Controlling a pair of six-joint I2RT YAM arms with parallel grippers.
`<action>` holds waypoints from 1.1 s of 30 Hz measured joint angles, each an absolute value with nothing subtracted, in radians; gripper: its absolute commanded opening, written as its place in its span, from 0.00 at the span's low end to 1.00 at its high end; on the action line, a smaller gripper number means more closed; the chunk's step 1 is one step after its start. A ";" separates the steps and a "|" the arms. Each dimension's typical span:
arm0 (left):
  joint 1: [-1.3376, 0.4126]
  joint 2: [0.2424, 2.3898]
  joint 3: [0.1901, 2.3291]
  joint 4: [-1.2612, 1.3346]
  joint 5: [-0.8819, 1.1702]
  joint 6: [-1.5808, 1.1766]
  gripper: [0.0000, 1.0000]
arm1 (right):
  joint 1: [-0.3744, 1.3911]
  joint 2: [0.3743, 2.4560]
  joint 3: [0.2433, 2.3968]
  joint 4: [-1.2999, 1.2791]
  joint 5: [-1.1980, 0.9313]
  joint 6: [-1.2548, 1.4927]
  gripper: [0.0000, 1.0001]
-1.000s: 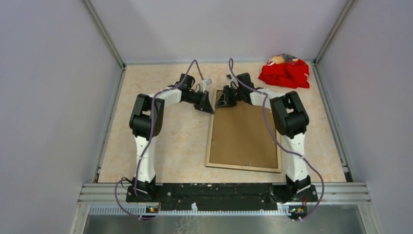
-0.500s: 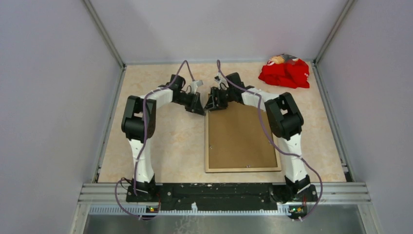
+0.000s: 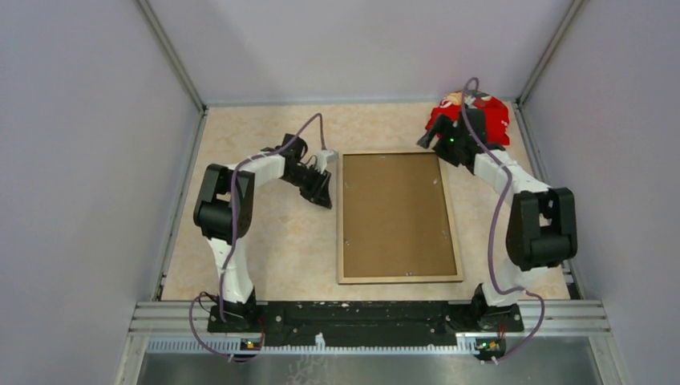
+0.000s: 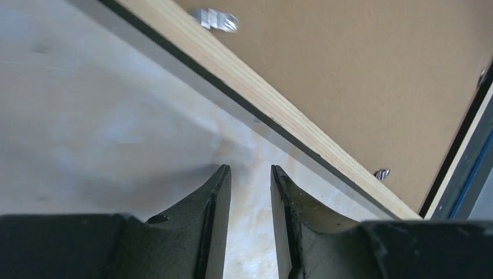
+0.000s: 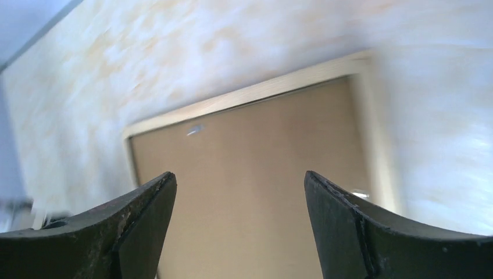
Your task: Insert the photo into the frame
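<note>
The frame [image 3: 399, 278] lies face down in the counter's [image 3: 273, 241] middle, tan wood up, the brown backing board [image 3: 397, 215] inside it. The left hand [image 3: 325, 195] sits just beside its left edge, jaws narrowly apart and empty. The right hand [image 3: 427, 138] hovers wide open and empty by the red cloth [image 3: 489, 120] in the far right corner.
</note>
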State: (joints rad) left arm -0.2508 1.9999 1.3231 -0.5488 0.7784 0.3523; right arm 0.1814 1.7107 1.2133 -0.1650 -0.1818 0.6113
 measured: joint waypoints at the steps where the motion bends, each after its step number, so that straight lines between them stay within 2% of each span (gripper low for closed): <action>1: -0.267 1.990 1.301 -0.552 0.764 0.369 0.37 | 0.157 1.686 1.192 -0.165 -0.141 0.614 0.81; 4: -0.313 1.949 1.245 -0.554 0.744 0.408 0.37 | 0.100 1.643 1.124 -0.168 -0.024 0.630 0.82; 8: -0.345 1.895 1.184 -0.553 0.705 0.445 0.36 | 0.090 1.693 1.100 -0.194 0.030 0.633 0.81; 14: -0.382 1.842 1.127 -0.551 0.663 0.482 0.36 | 0.094 1.817 1.100 -0.175 -0.020 0.648 0.81; 18: -0.422 1.826 1.105 -0.550 0.654 0.498 0.36 | 0.120 1.883 1.175 -0.156 -0.071 0.665 0.81; 23: -0.453 1.818 1.095 -0.583 0.647 0.495 0.36 | 0.229 2.090 1.470 -0.182 -0.093 0.652 0.81; 29: -0.501 1.809 1.076 -0.690 0.689 0.501 0.45 | 0.413 2.432 2.061 -0.324 -0.177 0.607 0.81; 33: -0.523 1.808 1.079 -0.756 0.712 0.581 0.51 | 0.511 2.455 2.147 -0.393 -0.269 0.604 0.81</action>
State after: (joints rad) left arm -0.5232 1.8080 1.0794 -0.7563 0.7120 0.5808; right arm 0.5106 2.4550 2.1471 -0.3927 -0.2687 0.6037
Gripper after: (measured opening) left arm 0.472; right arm 0.811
